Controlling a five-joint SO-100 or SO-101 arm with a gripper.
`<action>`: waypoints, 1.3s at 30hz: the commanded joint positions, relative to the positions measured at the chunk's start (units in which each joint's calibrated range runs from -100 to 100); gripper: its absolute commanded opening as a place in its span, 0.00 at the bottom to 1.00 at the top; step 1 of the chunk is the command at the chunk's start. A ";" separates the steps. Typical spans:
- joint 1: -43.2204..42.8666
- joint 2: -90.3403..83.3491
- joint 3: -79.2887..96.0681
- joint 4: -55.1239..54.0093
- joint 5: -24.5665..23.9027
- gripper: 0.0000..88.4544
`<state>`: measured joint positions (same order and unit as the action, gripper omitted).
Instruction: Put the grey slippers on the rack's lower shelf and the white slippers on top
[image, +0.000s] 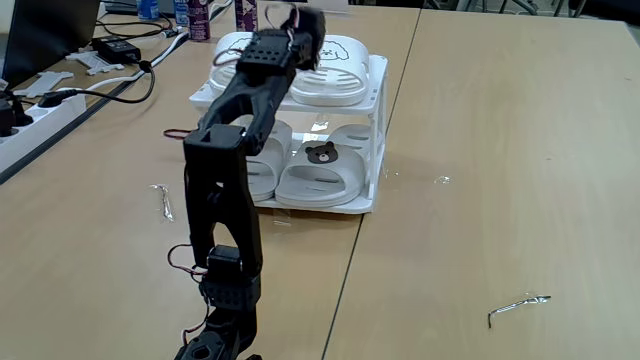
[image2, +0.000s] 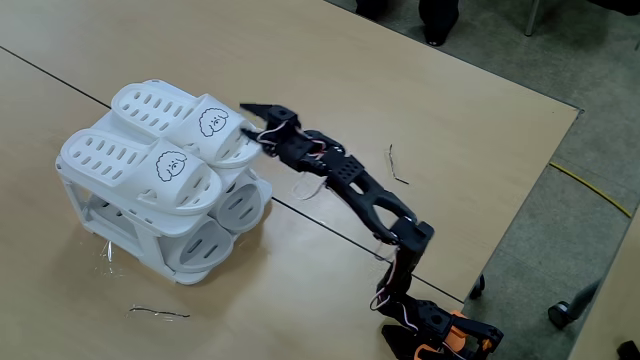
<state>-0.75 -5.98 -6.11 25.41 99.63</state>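
Item, nearest in a fixed view: black arm base at the table's front edge, its links rising and reaching away toward the rack. Item: light wooden table, made of panels meeting at seams, with a bent bit of wire lying well to the right. Item: gripper, seen in the other fixed view extended to the toe end of the upper pair, jaws standing somewhat apart with nothing between them, one dark tip just beside or touching the nearer slipper's toe; which of the two could not be told. Item: small white two-tier rack at mid-table. Item: grey slippers, bear badge visible, lying side by side on the lower shelf, toes toward the arm. Item: white slippers, dog faces upward, lying side by side on the top tier, soles slotted. Item, farthest: power strip, black cables and bottles at the table's back left. Assessment: both pairs appeared placed, so the task looked to be at its closing step, releasing or nudging the last white slipper. Next move likely called for drawing the empty gripper clear, up and back, without dragging that slipper off the edge.
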 joint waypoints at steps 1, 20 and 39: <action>2.39 -12.32 -1.33 -0.64 0.37 0.09; 4.45 -52.62 64.88 -70.71 0.37 0.01; -4.10 -92.93 105.93 -112.98 0.37 0.01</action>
<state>-3.90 -98.43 99.01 -75.11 99.63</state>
